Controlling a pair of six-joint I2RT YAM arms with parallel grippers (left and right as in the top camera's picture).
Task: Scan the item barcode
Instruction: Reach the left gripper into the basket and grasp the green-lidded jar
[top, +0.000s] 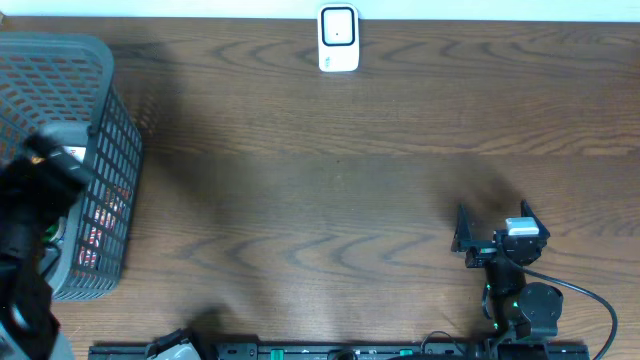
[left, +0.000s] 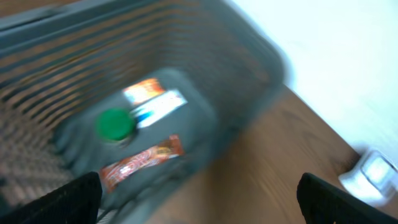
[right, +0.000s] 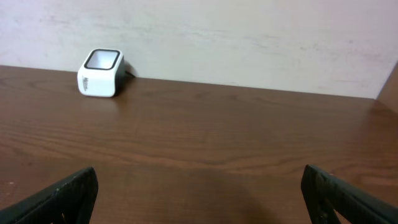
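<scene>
Left claw hangs spread wide over the grey mesh basket with nothing in its grip. Its two dark fingertips sit in the bottom corners of my left wrist view, well apart. That view is smeared, so I read only rough shapes on the basket floor. An orange snack bar lies flat, its long axis slanting from lower left up to the right. An orange packet and a separate white and blue packet lie above it on much the same slant. A round green cap sits just beside the white packet's left end, and I cannot tell what it belongs to. No barcode is legible on any of them, and I cannot tell which way their printed ends face.

From overhead the basket stands at the left edge of the wooden table, with my left arm over it.

My right claw is also fully spread and has hold of nothing. It sits low near the front right of the table, its fingers pointing toward the back wall. The white scanner stands at the middle of the table's far edge, well apart from both claws and from the basket. Its dark-rimmed window faces upward, and from above its longer side runs toward the wall
</scene>
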